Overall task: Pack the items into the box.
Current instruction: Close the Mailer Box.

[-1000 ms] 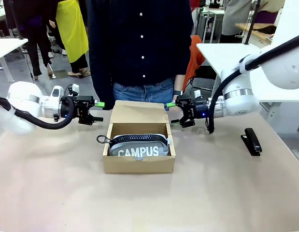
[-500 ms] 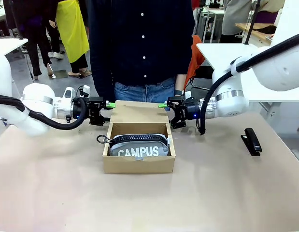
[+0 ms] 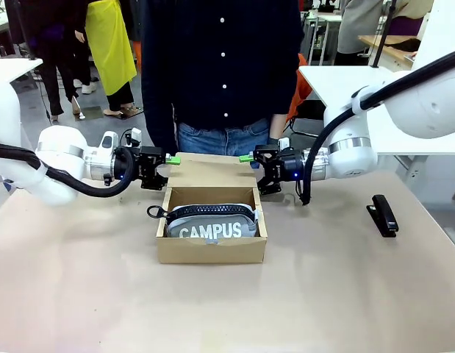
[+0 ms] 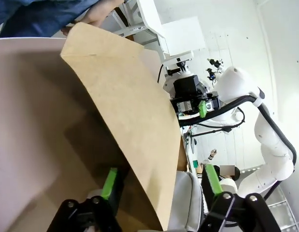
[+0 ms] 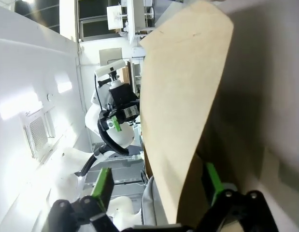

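Box (image 3: 211,254) sat mid-worktop (image 3: 345,294) with the CAMPUS pouch (image 3: 211,224) lying inside. Its thin cardboard flap (image 3: 211,170) stood up at the far side; it looked light and easily bent, best taken at both side edges. Left claw (image 3: 168,168) and right claw (image 3: 253,173) straddled those edges, jaws apart, nothing clamped.
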### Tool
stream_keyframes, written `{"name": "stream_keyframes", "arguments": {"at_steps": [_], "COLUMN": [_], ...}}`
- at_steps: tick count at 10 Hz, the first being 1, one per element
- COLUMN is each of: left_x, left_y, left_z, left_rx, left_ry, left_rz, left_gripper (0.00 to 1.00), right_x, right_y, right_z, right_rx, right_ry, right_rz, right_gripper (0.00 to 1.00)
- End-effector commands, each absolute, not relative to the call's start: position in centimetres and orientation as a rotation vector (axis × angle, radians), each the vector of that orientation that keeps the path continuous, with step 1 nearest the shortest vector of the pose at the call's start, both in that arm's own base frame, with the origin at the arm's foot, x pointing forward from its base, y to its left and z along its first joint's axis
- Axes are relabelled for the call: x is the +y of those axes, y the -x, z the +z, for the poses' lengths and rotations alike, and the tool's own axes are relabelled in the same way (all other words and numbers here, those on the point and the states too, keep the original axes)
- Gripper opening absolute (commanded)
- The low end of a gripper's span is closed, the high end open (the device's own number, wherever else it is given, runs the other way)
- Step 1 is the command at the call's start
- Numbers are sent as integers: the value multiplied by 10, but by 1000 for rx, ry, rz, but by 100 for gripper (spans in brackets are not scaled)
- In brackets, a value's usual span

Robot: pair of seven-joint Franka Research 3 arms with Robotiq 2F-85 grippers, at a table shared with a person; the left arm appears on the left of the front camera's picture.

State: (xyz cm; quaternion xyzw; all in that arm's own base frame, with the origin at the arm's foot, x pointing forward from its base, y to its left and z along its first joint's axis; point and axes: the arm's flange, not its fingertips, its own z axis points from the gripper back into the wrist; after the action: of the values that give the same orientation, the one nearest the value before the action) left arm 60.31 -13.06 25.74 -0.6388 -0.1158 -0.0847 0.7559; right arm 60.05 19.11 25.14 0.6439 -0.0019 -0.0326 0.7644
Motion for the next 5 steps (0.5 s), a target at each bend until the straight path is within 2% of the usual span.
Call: {"name": "stream_keyframes", "arguments": {"at_steps": [1, 5], "left_x": [-128, -124], "left_y": [-600, -575], "left_z": [262, 291], "left_rx": [-251, -307], "left_ry": [1414, 1475], "left_rz": [-235, -361], "left_gripper": [69, 69], "right_x": [191, 192], "right_y": [-592, -568], "right_z": [258, 282], "right_rx": [-24, -86], "right_ry": [-1413, -1373], "right_rz": [-29, 20], "right_gripper": [82, 82]}}
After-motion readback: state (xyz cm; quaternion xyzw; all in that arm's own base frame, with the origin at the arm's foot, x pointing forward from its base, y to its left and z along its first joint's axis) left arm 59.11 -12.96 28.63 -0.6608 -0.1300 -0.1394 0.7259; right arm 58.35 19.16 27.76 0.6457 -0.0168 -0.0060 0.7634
